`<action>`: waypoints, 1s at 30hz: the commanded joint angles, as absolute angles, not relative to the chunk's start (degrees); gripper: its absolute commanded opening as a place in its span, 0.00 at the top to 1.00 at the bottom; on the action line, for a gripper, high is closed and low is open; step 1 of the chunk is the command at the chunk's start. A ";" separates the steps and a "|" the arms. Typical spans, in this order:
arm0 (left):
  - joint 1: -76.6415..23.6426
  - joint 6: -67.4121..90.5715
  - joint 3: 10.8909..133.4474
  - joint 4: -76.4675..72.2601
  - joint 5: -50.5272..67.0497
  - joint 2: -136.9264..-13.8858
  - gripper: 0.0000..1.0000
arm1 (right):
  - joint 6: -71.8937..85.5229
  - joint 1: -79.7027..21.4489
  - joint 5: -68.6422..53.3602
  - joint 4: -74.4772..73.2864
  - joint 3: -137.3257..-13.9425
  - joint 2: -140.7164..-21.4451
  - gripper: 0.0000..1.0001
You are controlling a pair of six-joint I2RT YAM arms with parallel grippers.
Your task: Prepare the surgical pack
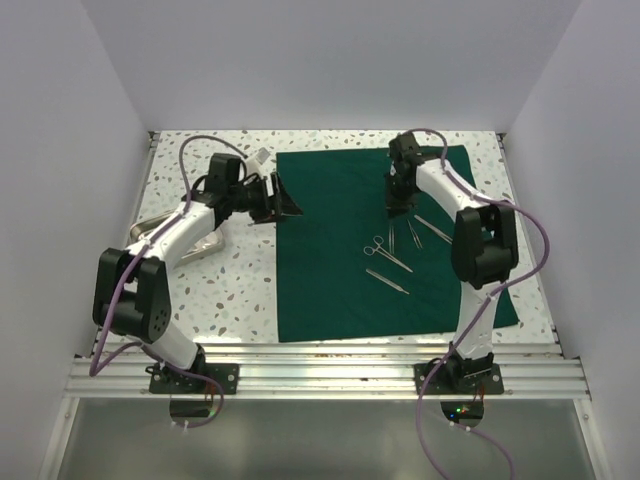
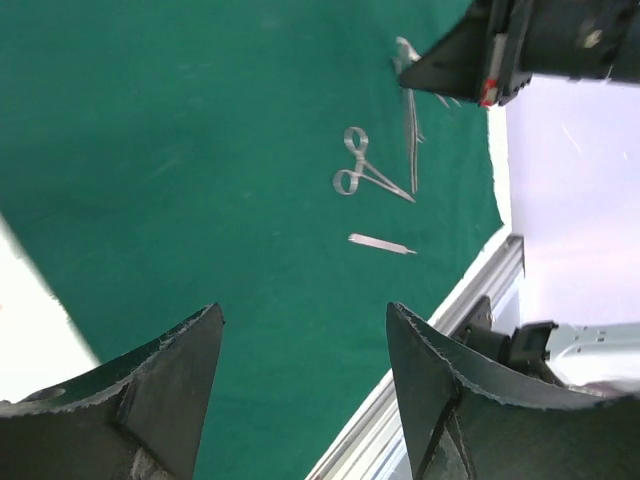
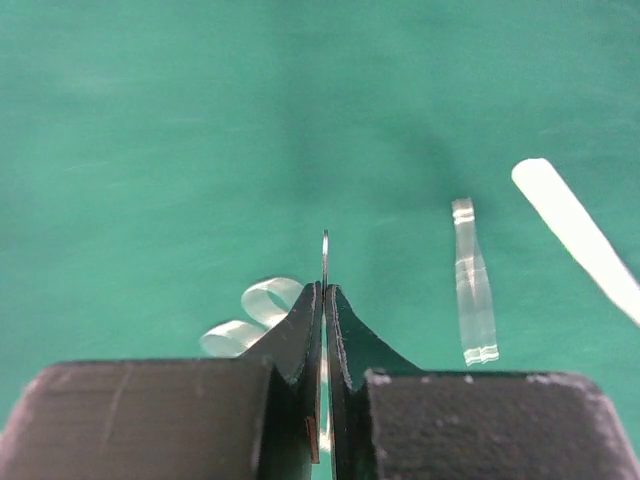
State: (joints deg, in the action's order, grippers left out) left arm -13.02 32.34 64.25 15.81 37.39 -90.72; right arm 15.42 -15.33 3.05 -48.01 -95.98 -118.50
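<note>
Our right gripper [image 3: 323, 288] is pinched tight on a thin flat steel instrument [image 3: 325, 252]. Our left gripper [image 2: 300, 320] gapes wide and holds nothing. The large dark green fabric drape [image 1: 330, 275] lies flat mid-table. We judge it light and limp, best taken by a corner. Beneath is the speckled white table [image 1: 230, 290], with white walls [image 1: 320, 60] close around.

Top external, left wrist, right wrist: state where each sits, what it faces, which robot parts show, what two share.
Top external: above, behind both arms, looking down on table, green drape; left gripper, right gripper show.
Left wrist: at the drape's left edge, facing across toward forceps; own open fingers.
Right wrist: close above drape; own fingers shut on thin steel instrument.
Shared: top external and left wrist show forceps, right gripper.
</note>
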 commanded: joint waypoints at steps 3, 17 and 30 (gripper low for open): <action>-17.92 35.41 68.12 7.48 42.79 -92.99 0.30 | 27.58 -15.73 -23.07 -37.91 -93.28 -106.36 1.00; -21.36 43.15 60.39 -7.12 50.71 -90.18 0.30 | 40.68 -23.99 -51.41 -14.07 -84.47 -102.22 1.00; -21.36 49.39 54.14 -14.32 51.24 -87.45 0.94 | 45.53 -25.75 -47.73 -11.33 -81.30 -100.63 1.00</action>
State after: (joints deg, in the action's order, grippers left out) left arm -21.15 46.72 55.37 -7.14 49.34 -89.03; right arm 42.76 -25.21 -48.84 -13.74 -81.73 -104.25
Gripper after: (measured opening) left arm 0.139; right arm 0.013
